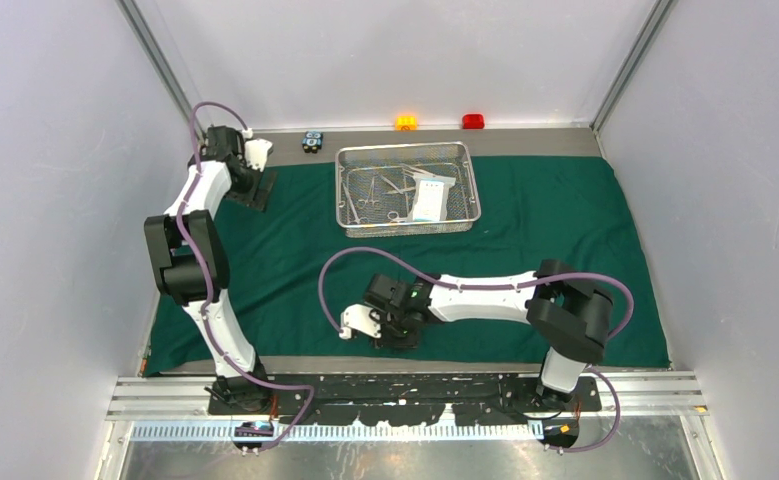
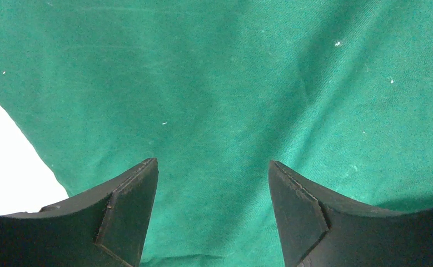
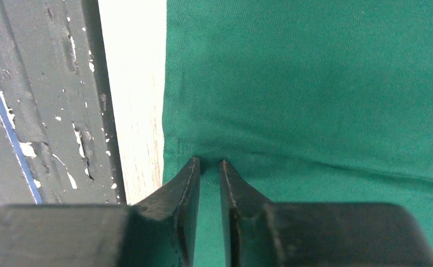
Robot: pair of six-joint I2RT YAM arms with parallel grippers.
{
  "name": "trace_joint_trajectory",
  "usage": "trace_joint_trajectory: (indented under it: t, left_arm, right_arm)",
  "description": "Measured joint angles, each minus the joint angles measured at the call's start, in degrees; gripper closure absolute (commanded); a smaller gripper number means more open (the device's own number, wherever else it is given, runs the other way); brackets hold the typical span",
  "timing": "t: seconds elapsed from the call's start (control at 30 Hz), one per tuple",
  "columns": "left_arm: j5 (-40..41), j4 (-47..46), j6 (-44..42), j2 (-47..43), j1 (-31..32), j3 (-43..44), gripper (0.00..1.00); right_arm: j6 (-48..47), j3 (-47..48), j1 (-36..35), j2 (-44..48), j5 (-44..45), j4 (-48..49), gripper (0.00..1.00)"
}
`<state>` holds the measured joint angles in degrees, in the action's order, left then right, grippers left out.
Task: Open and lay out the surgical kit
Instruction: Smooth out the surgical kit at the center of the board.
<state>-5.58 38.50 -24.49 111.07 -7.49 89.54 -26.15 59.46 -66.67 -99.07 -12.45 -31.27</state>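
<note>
The dark green cloth wrap (image 1: 555, 230) lies spread flat over the table. At its back middle stands the silver wire-mesh tray (image 1: 410, 149), holding slim steel instruments (image 1: 370, 195) and a flat white-blue packet (image 1: 428, 198). My right gripper (image 1: 397, 340) is down at the cloth's near edge. In the right wrist view its jaws (image 3: 209, 161) are almost together, pinching a small ridge of cloth (image 3: 314, 83) just inside the hem. My left gripper (image 1: 255, 190) hangs open over the cloth's far left corner; nothing is between its fingers (image 2: 130, 211), only cloth (image 2: 214, 83) below.
An orange block (image 1: 405, 122), a red block (image 1: 473, 121) and a black-blue block (image 1: 311, 141) sit on the bare strip behind the cloth. A pale wooden table edge (image 3: 139, 100) and a chipped black rail (image 3: 47, 100) run beside the right gripper. White walls enclose three sides.
</note>
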Motion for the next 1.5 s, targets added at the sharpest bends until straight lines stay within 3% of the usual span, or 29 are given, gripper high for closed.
trace_joint_trajectory:
  t: [0.2,0.97,1.13,1.3,1.5]
  left_arm:
    - [0.07,0.52,-0.02,0.02,0.0,0.76,0.26]
    - [1.07,3.56,-0.52,0.02,0.0,2.86,0.25]
    - [1.07,3.56,-0.68,0.07,0.0,3.52,0.24]
    - [1.16,3.82,-1.75,0.81,0.0,3.87,0.23]
    - [1.86,6.19,-2.75,7.26,-0.02,9.03,0.23]
  right_arm:
    - [0.66,-0.11,-0.57,-0.09,-0.17,-0.02,0.99]
    - [-3.23,0.24,-5.38,0.24,-5.03,-7.61,0.99]
    - [-0.39,2.27,-1.75,2.23,-4.79,-8.57,0.96]
    - [2.62,4.5,7.43,6.88,-4.59,-7.17,0.95]
    - [4.5,4.7,15.67,11.04,-3.89,-6.99,0.95]
